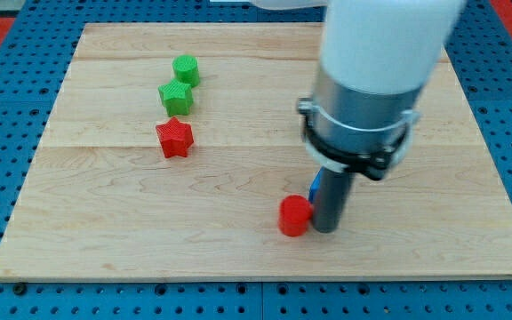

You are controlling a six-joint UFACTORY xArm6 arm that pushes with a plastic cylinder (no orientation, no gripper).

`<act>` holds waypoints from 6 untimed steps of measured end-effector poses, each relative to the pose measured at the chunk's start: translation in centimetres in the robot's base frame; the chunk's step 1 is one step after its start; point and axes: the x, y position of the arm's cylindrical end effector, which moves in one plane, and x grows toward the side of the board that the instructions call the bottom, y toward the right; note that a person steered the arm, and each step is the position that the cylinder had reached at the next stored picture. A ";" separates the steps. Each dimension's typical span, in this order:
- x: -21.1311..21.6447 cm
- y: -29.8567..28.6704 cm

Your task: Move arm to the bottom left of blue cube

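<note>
Rod tip, my tip (324, 229), with no jaws to part or pinch, rests beside the red cylinder (295, 216), just below the mostly hidden blue cube (314, 189), where the task wants it.

board (105, 258): we saw it carrying every block.
my tip (324, 228): we found it low on the board, right of centre, just beside the red cylinder's right side.
red cylinder (295, 216): it sat at the tip's left.
blue cube (313, 188): it sat just above the red cylinder and was mostly hidden behind the rod.
green cylinder (186, 69): it lay at the view's upper left, well apart from the tip.
green block (175, 96): it sat just below the green cylinder.
red star (174, 138): it lay below the green block.
</note>
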 end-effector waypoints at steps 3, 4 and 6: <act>-1.0 -9.9; -3.4 -13.3; -4.2 -14.2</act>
